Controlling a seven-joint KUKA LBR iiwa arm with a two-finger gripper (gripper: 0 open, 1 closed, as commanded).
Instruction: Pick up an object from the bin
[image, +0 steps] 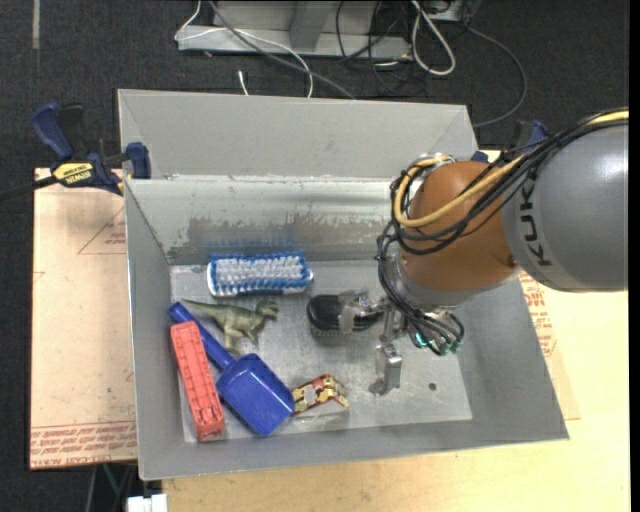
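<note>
Black and glossy, a small rounded thing with a silvery end lies near the middle of the bin. It sits just left of the gripper, which hangs low over the bin's right half. Whether the gripper is spread or pressed together cannot be told. Farther left lie a blue brush with white bristles, a toy dinosaur, a red toothed bar and a blue scoop. The grey metal floor is scuffed. Beyond the bin are dark carpet and cables. The arm bears black letters, "KU".
</note>
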